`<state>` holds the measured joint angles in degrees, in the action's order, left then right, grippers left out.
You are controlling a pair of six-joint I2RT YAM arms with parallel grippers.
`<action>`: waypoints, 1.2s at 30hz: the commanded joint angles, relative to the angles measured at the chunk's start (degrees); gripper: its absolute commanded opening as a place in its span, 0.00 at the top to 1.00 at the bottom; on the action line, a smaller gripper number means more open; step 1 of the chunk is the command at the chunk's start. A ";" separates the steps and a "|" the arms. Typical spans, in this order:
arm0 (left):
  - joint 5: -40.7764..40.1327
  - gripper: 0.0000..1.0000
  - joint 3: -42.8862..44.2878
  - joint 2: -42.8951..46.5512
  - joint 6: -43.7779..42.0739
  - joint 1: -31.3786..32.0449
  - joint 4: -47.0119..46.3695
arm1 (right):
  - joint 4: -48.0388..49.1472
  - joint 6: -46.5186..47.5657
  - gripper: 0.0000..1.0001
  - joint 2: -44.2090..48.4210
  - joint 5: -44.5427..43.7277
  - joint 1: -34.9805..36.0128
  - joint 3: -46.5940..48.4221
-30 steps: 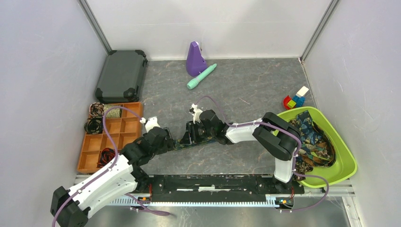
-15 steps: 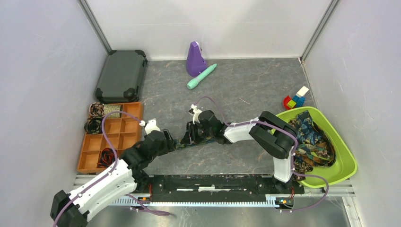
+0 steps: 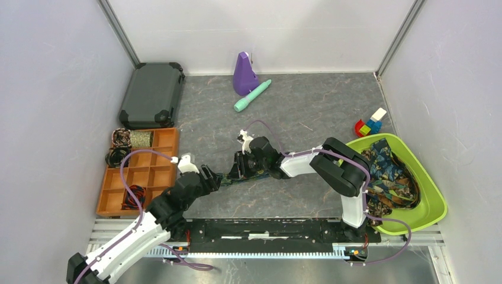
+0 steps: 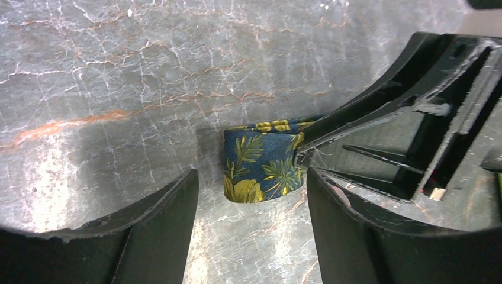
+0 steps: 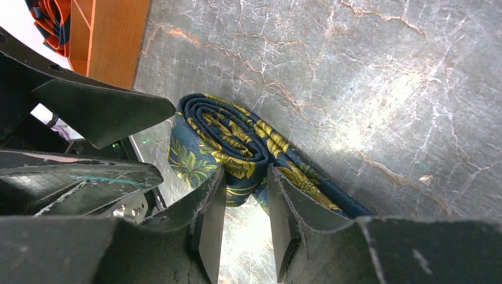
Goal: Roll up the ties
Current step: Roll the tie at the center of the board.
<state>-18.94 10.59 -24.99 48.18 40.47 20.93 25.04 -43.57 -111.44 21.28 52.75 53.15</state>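
a navy fabric necktie with yellow leaf print [image 3: 228, 177] [image 4: 263, 168] [image 5: 225, 139] lay on the grey marbled table [image 3: 308, 118], left of centre and just right of the orange wooden compartment tray [image 3: 155, 158]. one end of the necktie was wound into a tight coil; its spiral layers showed in the right wrist view. the unrolled remainder ran flat along the table from the coil under the right arm.

the right gripper [image 3: 237, 168] [image 5: 245, 177] reached in from the right. its fingers [image 5: 210, 207] stood close together, clamped on the fabric at the side of the coil.

the left gripper [image 3: 210, 177] [image 4: 248, 177] faced the coil from the left. its fingers [image 4: 160, 225] stood wide apart, one on each side of the coil, and the near left finger did not touch the fabric. the grip was empty.

the tray held four small rolled ties [image 3: 121, 137] in its left compartments. a lime green plastic basin [image 3: 432, 201] at the right edge held a loose heap of unrolled patterned ties [image 3: 391, 177]. a dark grey hard case [image 3: 153, 94] lay behind the tray. a purple plastic cone-shaped object [image 3: 244, 74] and a teal pen-like cylinder [image 3: 252, 96] stood near the far wall, and coloured toy blocks [image 3: 370, 124] stood near the right wall.
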 commanded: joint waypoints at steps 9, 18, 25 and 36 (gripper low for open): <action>-1.57 0.30 -5.41 3.86 8.58 -0.61 -5.90 | 0.80 1.91 0.63 -2.55 0.48 -0.99 0.47; -0.53 0.32 -7.92 1.31 9.32 -1.18 -12.51 | 0.94 2.13 0.63 -3.41 0.79 -1.20 0.51; 0.05 0.37 -7.68 -3.76 11.22 -2.17 -13.78 | 0.98 2.09 0.64 -3.94 1.05 -1.34 0.94; 4.08 0.45 -8.87 -10.41 11.38 -3.11 -23.00 | 1.15 2.00 0.64 -4.49 1.39 -1.51 0.90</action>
<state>-16.62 3.05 -34.20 57.95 37.78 2.26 28.67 -43.42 -113.75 24.45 51.57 53.43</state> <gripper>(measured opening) 0.571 0.363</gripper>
